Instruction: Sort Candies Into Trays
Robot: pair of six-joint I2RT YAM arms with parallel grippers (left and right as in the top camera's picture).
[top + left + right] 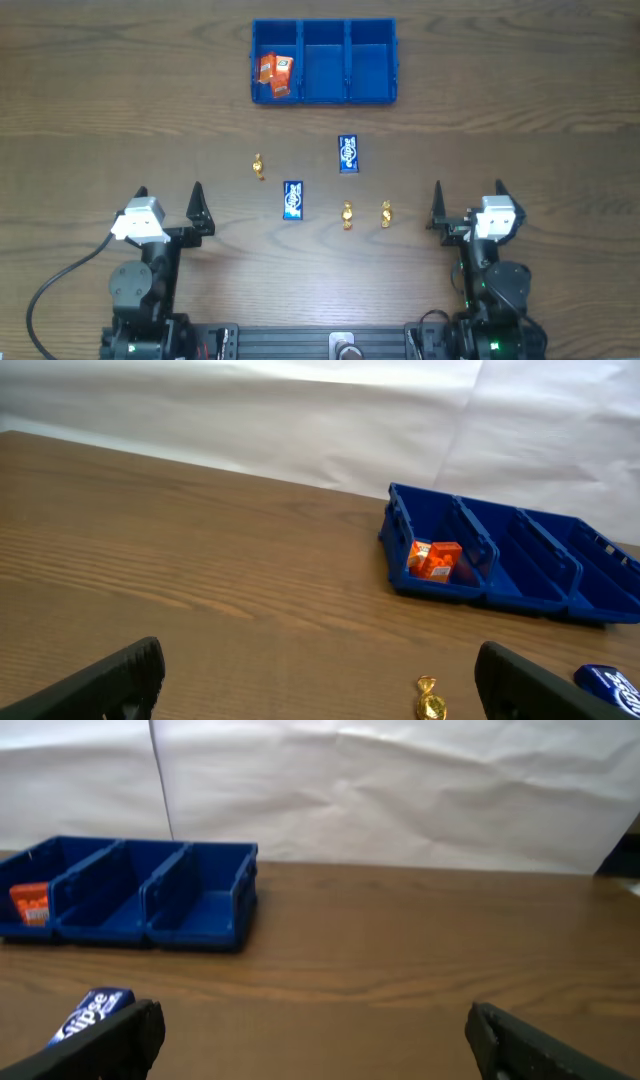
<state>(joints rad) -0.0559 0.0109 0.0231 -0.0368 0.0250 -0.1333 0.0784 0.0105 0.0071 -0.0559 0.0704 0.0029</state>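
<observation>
A blue tray [323, 95] with three compartments stands at the back centre; its left compartment holds orange candies [276, 75], also visible in the left wrist view [434, 558]. On the table lie two blue-wrapped candies [347, 153] [293, 199] and three gold-wrapped candies [259, 165] [347, 215] [386, 213]. My left gripper [170, 200] rests open near the front left, apart from every candy. My right gripper [468, 197] rests open near the front right, a little right of the nearest gold candy. Both blue candies lie well to the left of the right gripper.
The wooden table [520, 130] is bare on both sides of the tray. The tray's middle [108, 900] and right [205, 900] compartments hold nothing. A white backdrop [400, 790] stands behind the table's far edge.
</observation>
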